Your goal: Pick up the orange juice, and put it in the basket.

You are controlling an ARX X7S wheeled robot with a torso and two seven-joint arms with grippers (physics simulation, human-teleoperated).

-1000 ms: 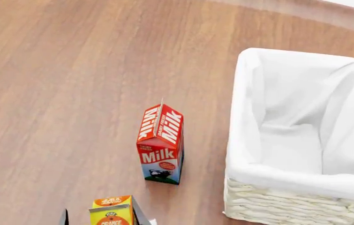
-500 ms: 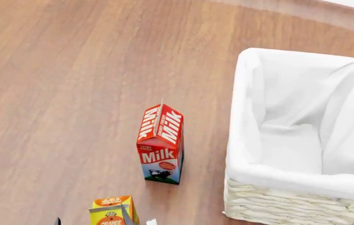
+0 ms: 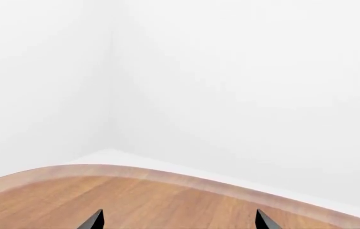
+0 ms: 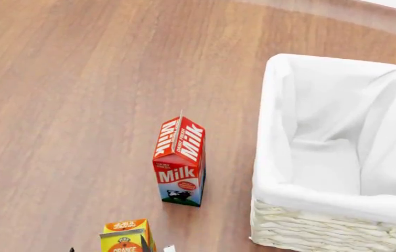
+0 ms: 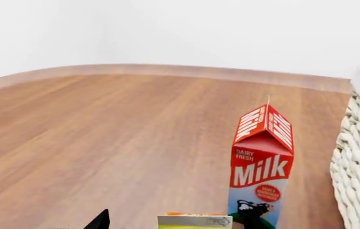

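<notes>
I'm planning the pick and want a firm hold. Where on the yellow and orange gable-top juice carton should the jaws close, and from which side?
Grip the yellow and orange gable-top juice carton across its flat side walls, just under the sloped gable; the slanted top would likely slip. It stands upright at the near table edge, with the red milk carton beyond it, so come from the robot's side, level, jaws straddling its width. Its lower body is out of view.

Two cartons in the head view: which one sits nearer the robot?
The orange juice, yellow-orange and cut off by the frame's bottom edge. The red milk carton stands farther out, level with the basket's near end.
</notes>
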